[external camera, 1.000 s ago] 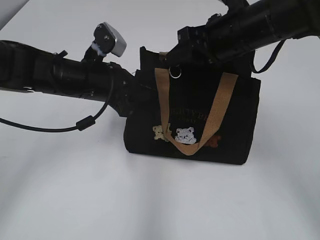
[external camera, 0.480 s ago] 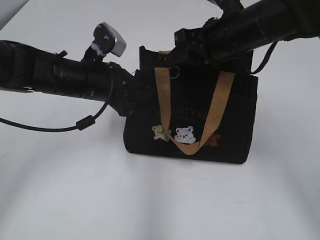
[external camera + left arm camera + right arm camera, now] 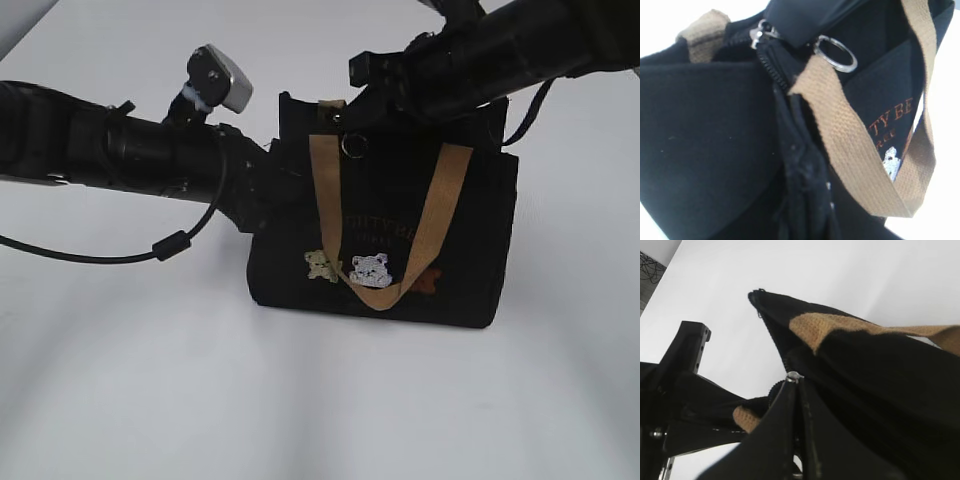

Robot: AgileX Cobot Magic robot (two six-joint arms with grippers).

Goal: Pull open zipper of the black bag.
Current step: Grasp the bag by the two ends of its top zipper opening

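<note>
The black zip line with its silver ring pull (image 3: 351, 145) sat at twelve o'clock on the black fabric tote (image 3: 470, 260). Your right gripper (image 3: 794, 385) was clamped on the clasp, your left gripper (image 3: 262, 190) pinching the tote's nine o'clock edge. Next, you needed a steady pull along the zip.

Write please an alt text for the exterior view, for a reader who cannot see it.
A small black bag with tan handles stands on a white table. The right end effector is shut on the zipper pull at the bag's top edge, its silver ring hanging below. The left end effector is pressed against the bag's left side.
</note>
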